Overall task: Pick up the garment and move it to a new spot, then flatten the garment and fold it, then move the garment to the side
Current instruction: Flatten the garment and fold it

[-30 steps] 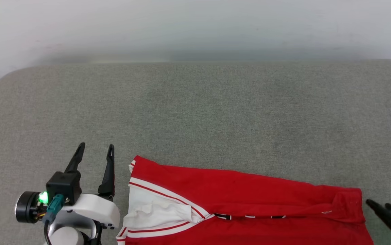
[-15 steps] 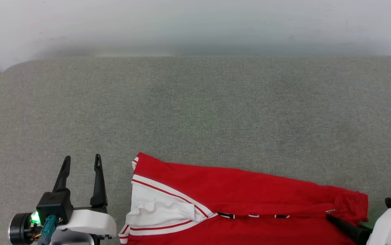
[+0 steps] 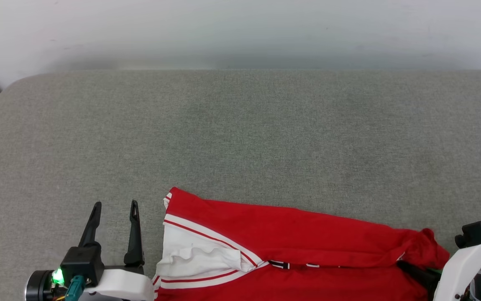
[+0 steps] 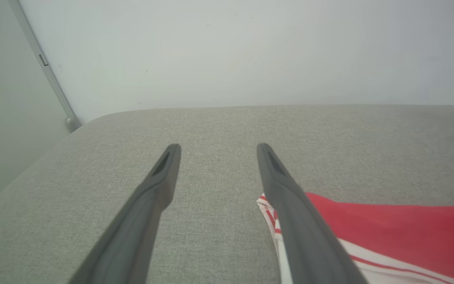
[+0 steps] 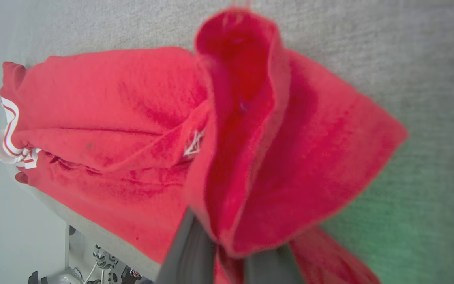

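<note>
- Garment (image 3: pixel 290 234) lies flat along the near part of the grey cushion (image 3: pixel 240 138), red side up, with its white V-neck at one end.
- Left hand (image 3: pixel 115 205) is just beside the garment's neck end, fingers spread wide and holding nothing.
- Right hand (image 3: pixel 410 267) is at the garment's opposite end. Its fingers (image 5: pixel 185 256) are pinched shut on a bunched red corner.

We see the garment (image 3: pixel 299 234), a red shirt with a white, stripe-trimmed V-neck at its left end, lying folded lengthwise along the bottom of the head view. Its right end, at the lower right, is bunched into a raised fold.
</note>
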